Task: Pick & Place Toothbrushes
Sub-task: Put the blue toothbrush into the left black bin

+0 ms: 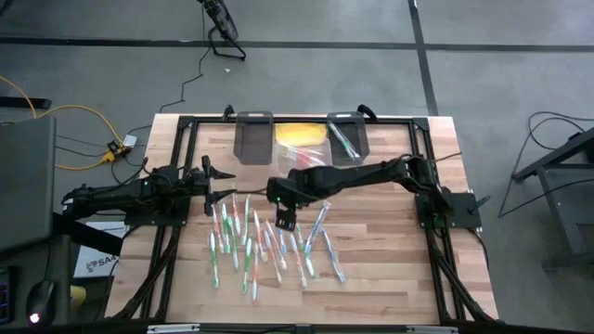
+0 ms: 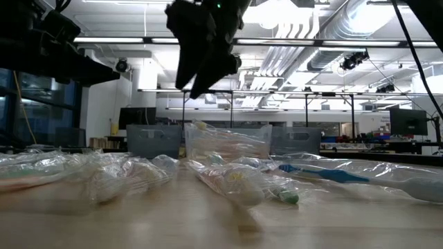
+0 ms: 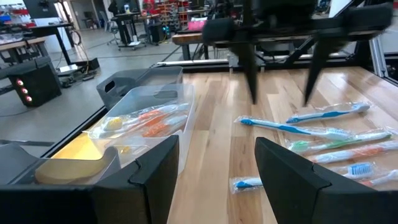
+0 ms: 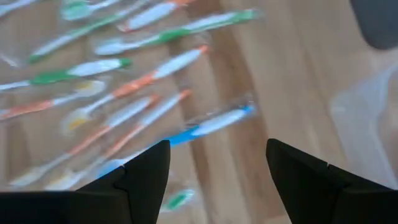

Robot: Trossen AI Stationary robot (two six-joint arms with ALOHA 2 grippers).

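Many wrapped toothbrushes with green, blue, orange and white handles lie scattered flat on the wooden table; they also show in the low view. My right gripper hangs open above the pile's far part, fingers pointing down. A blue toothbrush lies below the gap between its fingers, untouched. In the low view the right gripper is clear of the table. My left gripper waits open at the pile's left, level above the table.
Three bins stand at the table's far edge. The left one is a dark bin. The middle one is a clear bin, which holds orange toothbrushes and something yellow. The right dark bin holds a green toothbrush. Bare wood lies near the front and right.
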